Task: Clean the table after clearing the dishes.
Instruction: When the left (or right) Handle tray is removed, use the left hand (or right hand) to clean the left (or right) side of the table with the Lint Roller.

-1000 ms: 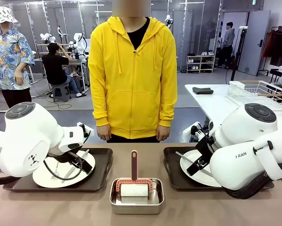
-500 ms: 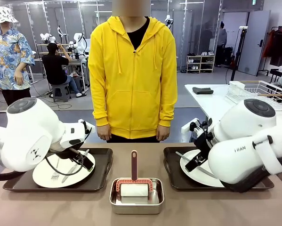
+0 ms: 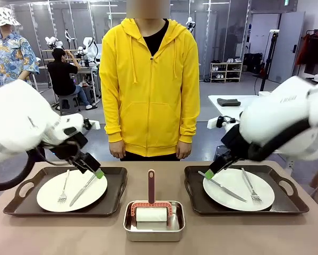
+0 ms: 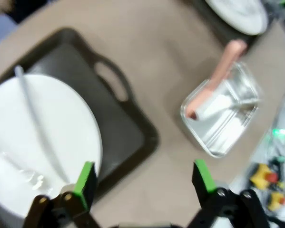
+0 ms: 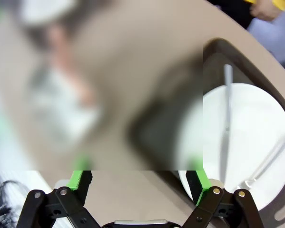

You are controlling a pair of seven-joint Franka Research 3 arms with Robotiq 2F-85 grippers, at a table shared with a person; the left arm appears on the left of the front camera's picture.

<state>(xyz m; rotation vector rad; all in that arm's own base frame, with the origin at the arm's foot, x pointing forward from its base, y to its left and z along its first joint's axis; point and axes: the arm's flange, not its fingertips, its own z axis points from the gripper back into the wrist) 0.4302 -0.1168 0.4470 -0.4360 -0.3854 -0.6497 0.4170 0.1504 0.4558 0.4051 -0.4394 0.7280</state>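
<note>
Both dishes sit on the counter [image 3: 58,236]; we judge nothing cleared yet.

Left tray [image 3: 116,194], dark brown with handles, carries the left plate [image 3: 47,196], with the left fork [image 3: 63,190] and left knife [image 3: 84,188] lying on it. Right tray [image 3: 193,199] carries the right plate [image 3: 230,203], with the right knife [image 3: 222,187] and right fork [image 3: 250,186] on it. The trays lie well apart, one toward each end of the counter.

Between them, nearer our side, stands a small steel pan [image 3: 154,237]. A pink-handled cleaning tool [image 3: 151,186] rests in it, its white pad down in the pan and its handle standing upright. Neither claw is near it.

Left claw [image 4: 144,179]: fingers spread wide, released, grasping nothing. In the front view its green tip hangs over the inner rim of the left plate, near the end of the knife's handle. Its wrist view looks down across the tray's inner handle and bare counter.

Right claw [image 5: 140,183]: also spread and empty. In the front view its tip hangs over the inner rim of the right plate, near one end of the right knife. Much of its wrist view is blurred.

A person in a yellow hoodie [image 3: 151,90] stands at the far edge, arms at their sides, touching nothing.

Our reading: the task is at its very start. Both trays have to leave the counter first. The wipe-down comes after that and is not yet begun. We see no obvious spill or crumbs on the bare surface.
</note>
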